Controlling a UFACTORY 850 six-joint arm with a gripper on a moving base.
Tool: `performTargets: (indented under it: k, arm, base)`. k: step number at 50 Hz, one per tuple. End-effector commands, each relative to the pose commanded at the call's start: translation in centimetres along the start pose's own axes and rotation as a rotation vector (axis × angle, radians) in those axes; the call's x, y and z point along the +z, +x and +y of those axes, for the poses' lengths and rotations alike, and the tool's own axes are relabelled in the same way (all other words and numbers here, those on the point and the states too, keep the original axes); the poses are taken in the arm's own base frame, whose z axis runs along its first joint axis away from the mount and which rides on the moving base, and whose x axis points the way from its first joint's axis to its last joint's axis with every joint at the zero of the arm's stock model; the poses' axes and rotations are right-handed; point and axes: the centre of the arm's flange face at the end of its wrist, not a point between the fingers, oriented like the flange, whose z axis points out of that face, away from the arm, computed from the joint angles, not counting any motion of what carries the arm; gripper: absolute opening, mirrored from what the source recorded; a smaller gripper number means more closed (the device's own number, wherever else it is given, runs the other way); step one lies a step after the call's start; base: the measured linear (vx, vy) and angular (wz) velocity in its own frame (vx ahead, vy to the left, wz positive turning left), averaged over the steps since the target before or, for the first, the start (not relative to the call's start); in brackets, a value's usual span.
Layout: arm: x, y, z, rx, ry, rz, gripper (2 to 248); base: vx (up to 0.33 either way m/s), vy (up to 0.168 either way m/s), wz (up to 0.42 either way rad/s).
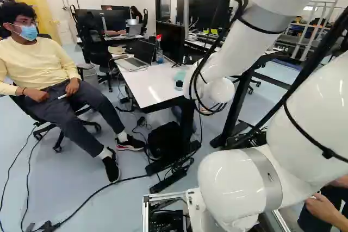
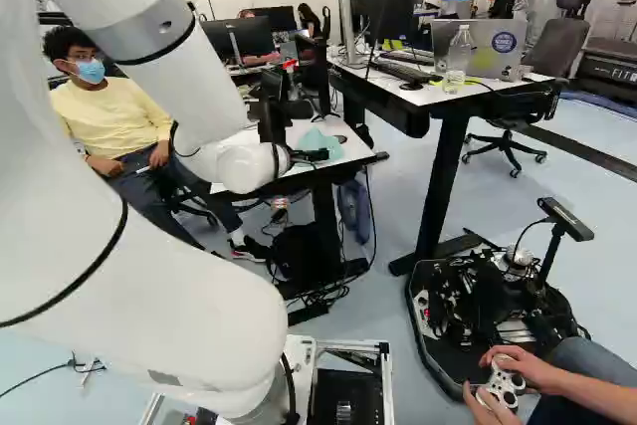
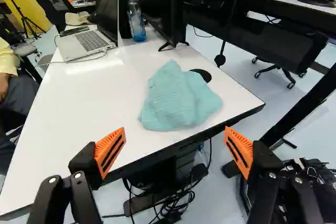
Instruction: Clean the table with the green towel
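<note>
Gripper [image 2: 320,155], at the centre of the right base view, at the end of the white arm [image 2: 169,67] that enters from the upper left. The wrist view shows its two fingers, with orange pads [image 3: 110,152], standing wide apart, with nothing held between them. Green towel [image 3: 178,98], pale and loosely crumpled, lies ahead of the gap between the fingers and apart from both pads, on the white top of the table [image 3: 94,98], near the table's edge; in the right base view it appears just above the centre. A black disc [image 3: 202,74] on the tabletop adjoins the towel, which partly covers it. Farther along the table, beyond the towel, stand an open laptop [image 3: 92,41] with a white cable and, just beside it, a clear spray bottle [image 3: 136,22] of blue liquid with a red head. A black monitor [image 3: 157,6] stands near the bottle.
</note>
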Motion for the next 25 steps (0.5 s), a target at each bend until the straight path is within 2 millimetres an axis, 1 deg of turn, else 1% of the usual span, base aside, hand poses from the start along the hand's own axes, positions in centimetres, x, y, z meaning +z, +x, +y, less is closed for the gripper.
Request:
performTargets:
  k: [16,25]
  arm:
    - [-1.9,-2.4,-0.1,-0.012,0.011,0.045,247]
    - [-2.8,-3.4,-0.1,-0.016,0.016,0.064,247]
  base:
    - [0.000,0.000,0.000]
    - [0.000,0.000,0.000]
